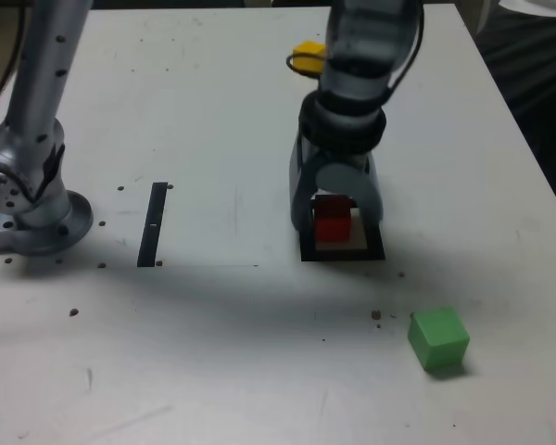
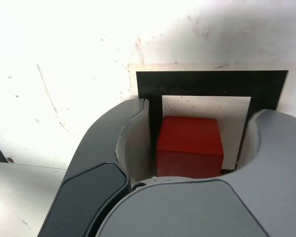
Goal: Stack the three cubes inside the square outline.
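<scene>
Partly hidden behind the arm at 12 o'clock on the table (image 1: 213,371) in the exterior view: yellow cube (image 1: 308,53), only a corner and edge showing, with a dark cable looped beside it. Also cut off: upper arm and near side of the table, lost past the frame. Down over the square outline (image 1: 343,252), at roughly 3 o'clock from table centre: gripper (image 1: 334,215), smooth grey moulded plastic, curved jaws spread and standing either side of the red cube (image 1: 333,222), small gaps visible on both sides in the wrist view, so not pinching. Sitting on the white centre of the thick matte black frame: red cube, flat-faced, sharp-edged. Alone at 5 o'clock, well apart: green cube (image 1: 438,339), matte. At 9 o'clock: thin black strip (image 1: 153,224) and rounded metal arm base (image 1: 37,218). Scuffed, speckled white tabletop.
</scene>
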Motion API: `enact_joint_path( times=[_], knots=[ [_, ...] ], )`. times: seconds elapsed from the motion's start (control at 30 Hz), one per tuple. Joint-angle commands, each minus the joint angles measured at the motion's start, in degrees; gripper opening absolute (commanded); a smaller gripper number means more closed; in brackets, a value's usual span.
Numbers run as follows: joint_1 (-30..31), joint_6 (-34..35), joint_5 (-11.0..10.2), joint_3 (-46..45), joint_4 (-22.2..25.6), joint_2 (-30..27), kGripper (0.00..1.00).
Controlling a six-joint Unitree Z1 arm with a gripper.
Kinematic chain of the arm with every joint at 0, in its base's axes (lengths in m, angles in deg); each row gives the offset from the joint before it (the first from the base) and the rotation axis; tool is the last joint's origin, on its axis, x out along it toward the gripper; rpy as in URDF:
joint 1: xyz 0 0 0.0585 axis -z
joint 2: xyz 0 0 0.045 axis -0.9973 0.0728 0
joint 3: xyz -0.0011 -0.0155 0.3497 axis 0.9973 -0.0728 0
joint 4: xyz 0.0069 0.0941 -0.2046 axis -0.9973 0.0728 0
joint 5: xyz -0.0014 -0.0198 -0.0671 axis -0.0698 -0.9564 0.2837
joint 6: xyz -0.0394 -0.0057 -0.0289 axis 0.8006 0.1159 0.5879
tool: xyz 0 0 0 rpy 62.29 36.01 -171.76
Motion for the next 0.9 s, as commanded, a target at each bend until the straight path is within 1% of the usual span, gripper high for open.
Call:
enact_joint_path(
  times=[0.0, 0.13, 0.27, 0.47, 0.67, 0.77, 0.87],
  knots=[
    [-0.5, -0.1, -1.1, -0.7, -0.1, -2.1, 0.99],
    [-2.5, -0.1, -3.8, -2.3, 0.3, -5.7, 0.99],
    [-5.4, -1.1, -5.3, -3.4, 0.6, -7.8, 0.99],
    [-11.4, -7.7, -5.7, -3.6, 0.7, -9.0, 0.99],
    [-19.0, -15.4, -5.9, -2.5, 0.5, -9.3, 1.0],
    [-22.5, -17.7, -6.2, -1.6, 0.3, -9.1, 1.0],
    [-25.6, -18.6, -6.2, -0.1, 0.4, -8.4, 1.0]
  ],
)
